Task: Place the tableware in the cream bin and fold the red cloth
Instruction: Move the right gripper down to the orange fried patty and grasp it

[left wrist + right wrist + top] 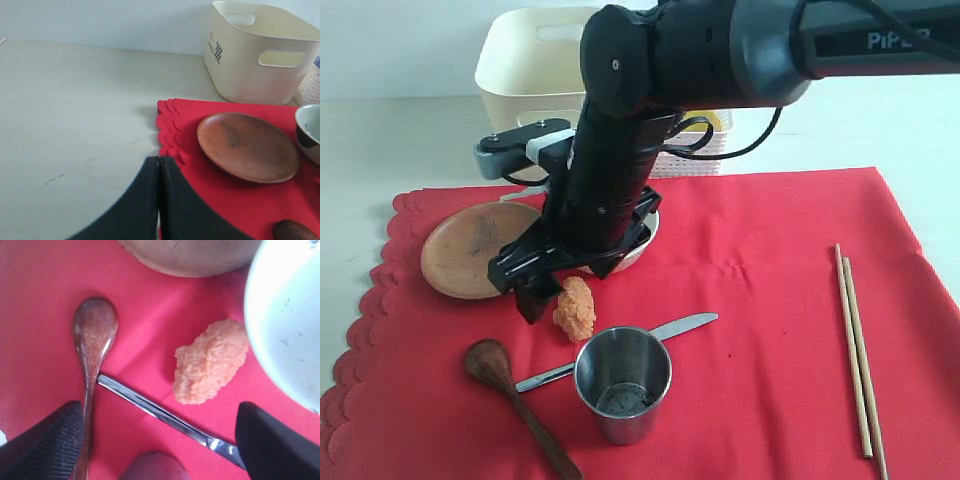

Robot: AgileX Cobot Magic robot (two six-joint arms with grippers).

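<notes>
The red cloth (760,300) lies flat with a brown plate (470,250), white bowl (645,240), steel cup (622,380), wooden spoon (515,400), knife (660,330) and chopsticks (855,350) on it. Behind it stands the cream bin (525,70). My right gripper (565,285) reaches across and hangs open above the cloth; in its wrist view its jaws (160,440) straddle the knife (155,410), with the spoon (92,345) under one finger and the bowl (290,325) to one side. My left gripper (159,165) is shut and empty over bare table beside the cloth's scalloped edge (167,125), short of the plate (245,147).
An orange food lump (575,308) lies on the cloth between plate, bowl and cup, just past the knife from my right gripper. A white lattice basket (695,160) stands next to the cream bin. The right arm's bulk hides most of the bowl from the exterior view.
</notes>
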